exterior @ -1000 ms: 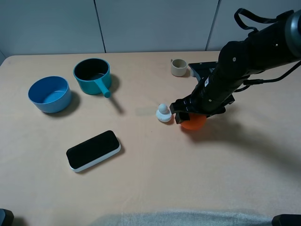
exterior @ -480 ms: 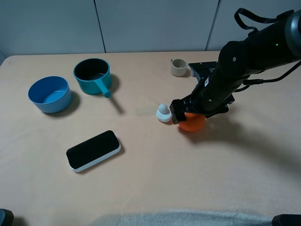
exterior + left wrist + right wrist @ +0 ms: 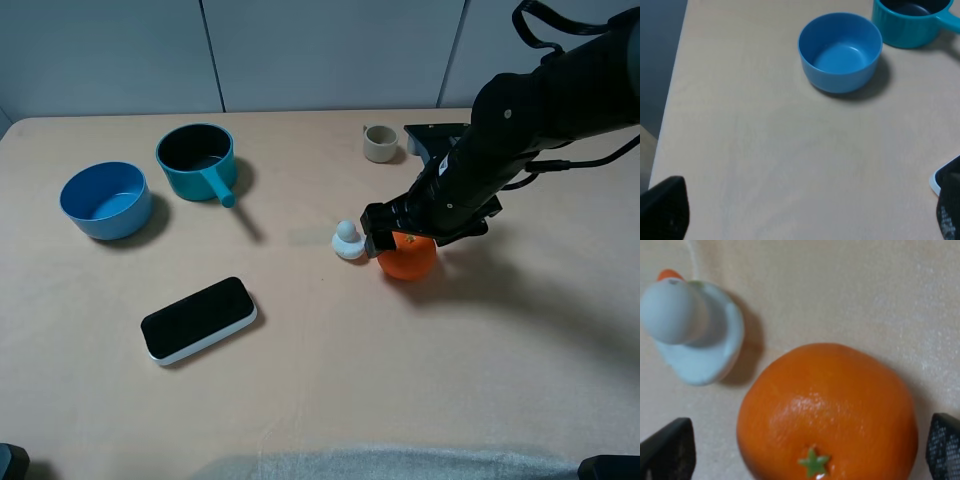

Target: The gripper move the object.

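The orange mandarin (image 3: 407,258) rests on the table right of centre, with the pale duck figure (image 3: 348,240) just left of it. My right gripper (image 3: 413,230) hangs directly over the mandarin. In the right wrist view the mandarin (image 3: 827,415) shows its green stem, the duck (image 3: 687,330) lies beside it, and the right gripper (image 3: 805,452) is open, with one fingertip on each side and clear of the fruit. My left gripper (image 3: 805,212) is open and empty over bare table near the left edge.
A blue bowl (image 3: 105,200) and a teal pot with a handle (image 3: 197,160) stand at the back left. A black and white flat device (image 3: 198,320) lies at the front left. A small beige cup (image 3: 380,143) stands behind the right arm.
The right gripper has risen a little off the mandarin, which now shows more fully and stays on the table. The left arm has not moved.
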### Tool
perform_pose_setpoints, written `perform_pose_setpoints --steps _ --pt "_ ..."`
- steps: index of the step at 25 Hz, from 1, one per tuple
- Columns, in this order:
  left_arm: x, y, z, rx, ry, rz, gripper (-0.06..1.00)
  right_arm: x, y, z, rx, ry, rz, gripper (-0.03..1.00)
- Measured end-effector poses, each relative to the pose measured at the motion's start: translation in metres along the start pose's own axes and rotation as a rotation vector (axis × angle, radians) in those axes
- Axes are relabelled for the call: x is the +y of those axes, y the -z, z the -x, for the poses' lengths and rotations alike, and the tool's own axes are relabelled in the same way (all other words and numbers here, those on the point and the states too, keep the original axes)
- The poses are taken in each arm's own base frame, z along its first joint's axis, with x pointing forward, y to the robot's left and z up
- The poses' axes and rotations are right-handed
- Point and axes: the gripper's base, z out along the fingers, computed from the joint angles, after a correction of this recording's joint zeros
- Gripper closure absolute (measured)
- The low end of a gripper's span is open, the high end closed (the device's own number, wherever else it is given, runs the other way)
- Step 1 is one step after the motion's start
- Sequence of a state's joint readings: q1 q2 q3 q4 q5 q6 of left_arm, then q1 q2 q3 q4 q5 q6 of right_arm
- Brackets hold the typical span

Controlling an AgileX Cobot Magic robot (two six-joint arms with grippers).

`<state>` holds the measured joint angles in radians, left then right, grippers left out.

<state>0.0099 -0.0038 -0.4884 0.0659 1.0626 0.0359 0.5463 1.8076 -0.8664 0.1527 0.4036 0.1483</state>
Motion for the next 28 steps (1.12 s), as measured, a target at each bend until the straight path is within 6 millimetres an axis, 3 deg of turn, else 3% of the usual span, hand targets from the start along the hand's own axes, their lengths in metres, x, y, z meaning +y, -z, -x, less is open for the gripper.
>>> perform_pose_setpoints --steps 5,15,28 --pt "0.000 0.000 0.000 0.000 0.000 0.000 -0.05 0.002 0.015 0.000 -0.011 -0.003 0.012 0.28" --pt "0.000 0.000 0.000 0.000 0.000 0.000 -0.05 0.006 0.064 -0.001 -0.064 0.009 0.043 0.28" --pt "0.000 0.000 0.000 0.000 0.000 0.000 -0.05 0.004 0.136 -0.023 -0.093 0.047 0.060 0.28"
